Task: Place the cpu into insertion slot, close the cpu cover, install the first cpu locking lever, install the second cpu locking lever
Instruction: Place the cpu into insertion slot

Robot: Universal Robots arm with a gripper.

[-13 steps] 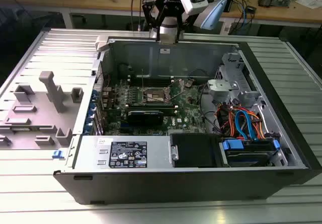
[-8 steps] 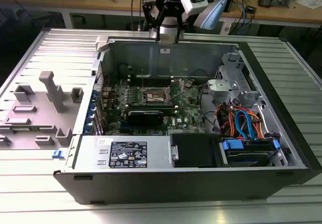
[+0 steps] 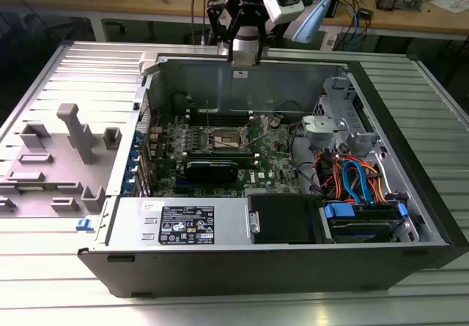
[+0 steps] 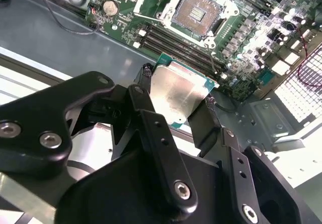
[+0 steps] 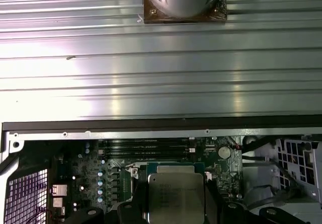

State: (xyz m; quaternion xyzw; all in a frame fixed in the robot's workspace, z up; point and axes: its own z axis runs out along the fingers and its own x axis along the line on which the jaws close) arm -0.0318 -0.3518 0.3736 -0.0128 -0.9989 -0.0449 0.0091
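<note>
Clamping the cpu [image 4: 175, 97] by opposite edges in the gripper [image 4: 178, 89], hung short of the insertion slot [image 4: 196, 13]; judged light, stiff, slick-topped, fragile underneath: edges only.

case [image 3: 293, 256]: on the counter [image 3: 410, 304]
insertion slot [image 3: 224, 140]: inside the case, mid-board
pincer [image 3: 245, 53]: at 12 o'clock from the insertion slot, exterior view
cpu [image 4: 173, 97]: between the pincer's fingers [image 4: 210, 105]
power supply [image 3: 183, 223]: at 6 o'clock from the insertion slot

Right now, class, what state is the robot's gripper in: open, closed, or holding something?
Gripper: closed, holding the cpu, which is not yet in the insertion slot.
</note>
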